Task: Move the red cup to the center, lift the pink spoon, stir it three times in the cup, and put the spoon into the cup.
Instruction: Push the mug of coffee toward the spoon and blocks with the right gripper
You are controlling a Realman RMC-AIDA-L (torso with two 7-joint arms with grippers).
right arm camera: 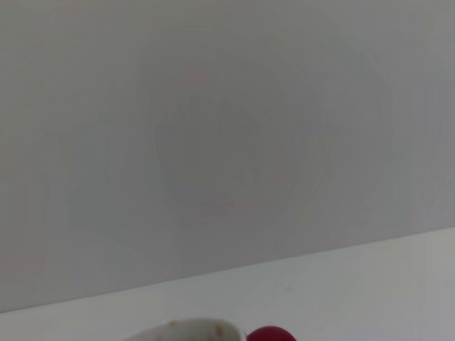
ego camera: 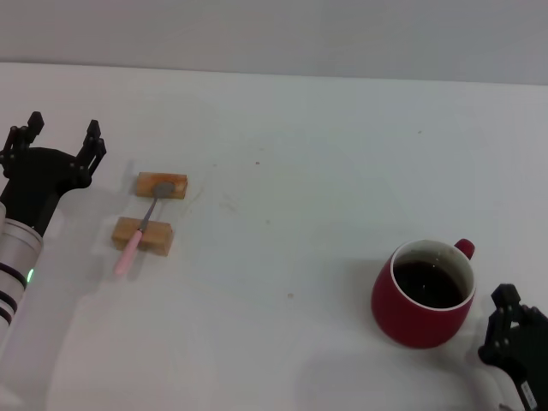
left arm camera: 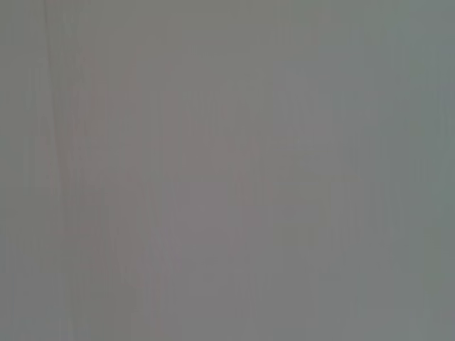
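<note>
Red cup (ego camera: 423, 294) stands near right on the table (ego camera: 325, 171); pink spoon (ego camera: 139, 233) lies across two wooden blocks (ego camera: 152, 212), far left. Left gripper (ego camera: 62, 141) spread, empty, beside them. Right gripper (ego camera: 514, 334) just right of cup; shut, empty.

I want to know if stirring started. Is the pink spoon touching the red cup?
Apart. The head view shows the pink spoon lying across two wooden blocks at the robot's left, with bare white table between it and the red cup.
</note>
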